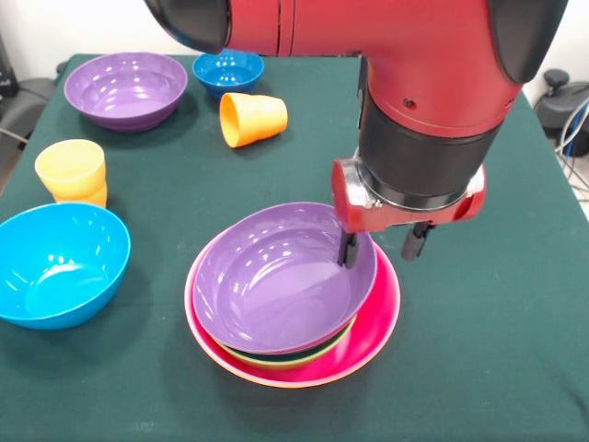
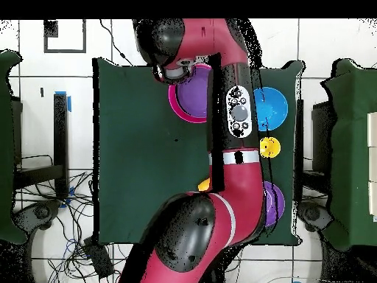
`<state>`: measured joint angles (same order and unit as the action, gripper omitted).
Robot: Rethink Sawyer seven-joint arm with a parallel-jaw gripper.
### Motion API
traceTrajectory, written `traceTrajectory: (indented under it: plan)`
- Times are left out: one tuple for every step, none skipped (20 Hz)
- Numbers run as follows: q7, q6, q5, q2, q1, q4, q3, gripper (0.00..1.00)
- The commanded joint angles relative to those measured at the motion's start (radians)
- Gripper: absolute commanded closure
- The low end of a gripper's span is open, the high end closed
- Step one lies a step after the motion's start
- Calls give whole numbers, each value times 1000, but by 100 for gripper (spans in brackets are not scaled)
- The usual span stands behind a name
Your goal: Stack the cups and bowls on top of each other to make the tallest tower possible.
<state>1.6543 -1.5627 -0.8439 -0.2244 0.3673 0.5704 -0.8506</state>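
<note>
Green cloth covers the table (image 1: 479,350). On it, the tool (image 1: 379,246) stands spread apart, one finger inside the purple bowl (image 1: 276,281) topping the tower (image 1: 363,345), grasping nothing.

Bowls, e.g. the purple bowl (image 1: 276,281) on the stack, and orange cup (image 1: 252,118): glossy smooth plastic. Table cover (image 1: 479,350): matt dark-green cloth. Arm shell (image 1: 368,37) above the stack: glossy red.

Dark green tablecloth (image 1: 479,350), white tiled floor (image 2: 81,88), tangled cables (image 2: 81,247)
</note>
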Motion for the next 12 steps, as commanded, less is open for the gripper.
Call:
traceTrajectory:
  plan:
    - [154,77,10,26,-24,108,121,0]
    - [154,85,15,29,-26,108,126,0]
    - [154,89,18,32,-27,108,132,0]
    - [153,93,19,38,-30,101,137,0]
    - [154,95,21,41,-33,99,144,0]
    - [154,96,23,43,-35,97,150,0]
    - [155,100,27,43,-37,98,156,0]
    - [163,114,35,38,-35,116,167,0]
    - [163,119,40,38,-37,118,173,0]
    - [160,119,42,43,-40,108,176,0]
    - [160,123,45,47,-42,105,180,0]
    - [160,132,44,52,-44,103,188,0]
